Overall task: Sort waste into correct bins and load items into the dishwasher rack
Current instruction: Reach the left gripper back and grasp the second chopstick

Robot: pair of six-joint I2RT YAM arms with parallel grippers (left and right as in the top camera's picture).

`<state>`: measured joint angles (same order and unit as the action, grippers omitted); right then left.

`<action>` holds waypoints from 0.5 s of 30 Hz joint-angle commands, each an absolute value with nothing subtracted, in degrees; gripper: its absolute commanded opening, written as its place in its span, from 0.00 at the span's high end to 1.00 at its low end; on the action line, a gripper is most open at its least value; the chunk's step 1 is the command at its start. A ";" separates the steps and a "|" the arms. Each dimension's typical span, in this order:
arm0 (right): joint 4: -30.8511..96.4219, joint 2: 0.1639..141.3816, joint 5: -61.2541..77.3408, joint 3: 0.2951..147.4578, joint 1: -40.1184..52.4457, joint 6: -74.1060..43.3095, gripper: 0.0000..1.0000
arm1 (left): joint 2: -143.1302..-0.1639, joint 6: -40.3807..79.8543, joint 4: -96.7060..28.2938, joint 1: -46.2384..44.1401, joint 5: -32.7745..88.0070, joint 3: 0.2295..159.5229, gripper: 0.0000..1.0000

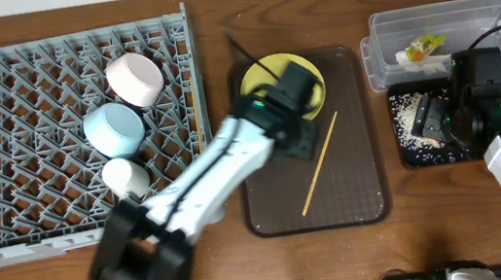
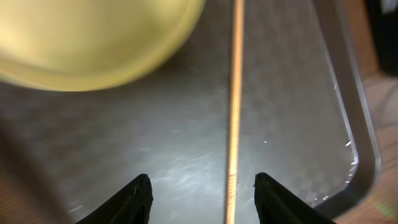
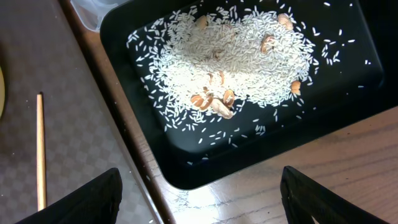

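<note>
The grey dishwasher rack (image 1: 25, 142) holds a white bowl (image 1: 135, 80), a light blue bowl (image 1: 113, 128) and a small pale cup (image 1: 126, 175). The yellow plate (image 1: 266, 74) and one wooden chopstick (image 1: 320, 162) lie on the brown serving tray (image 1: 358, 174). My left gripper (image 1: 301, 138) is open just above the tray, with the chopstick (image 2: 234, 93) between its fingertips (image 2: 202, 193) and the plate (image 2: 93, 37) ahead. The wrapper (image 1: 424, 47) lies in the clear tub (image 1: 468, 11). Rice (image 3: 236, 56) fills the black tray (image 3: 348, 74). My right gripper (image 3: 199, 199) is open and empty over its near edge.
The black tray (image 1: 410, 159) sits just in front of the clear tub at the right. The brown serving tray (image 3: 62, 93) lies close beside it, with the chopstick end (image 3: 41, 155) on it. A few brown bits lie among the rice.
</note>
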<state>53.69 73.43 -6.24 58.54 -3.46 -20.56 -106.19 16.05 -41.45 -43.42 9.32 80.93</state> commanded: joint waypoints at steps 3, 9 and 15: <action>53.67 72.64 -6.15 58.94 -3.77 -20.51 0.20 | -113.62 15.09 -39.72 -48.01 9.82 80.88 0.44; 53.76 72.64 -6.17 58.94 -3.79 -20.49 0.20 | -119.63 15.09 -39.35 -50.24 9.85 80.88 0.45; 53.76 72.64 -6.17 58.94 -3.79 -20.49 0.20 | -120.55 15.09 -39.99 -50.59 9.82 80.88 0.77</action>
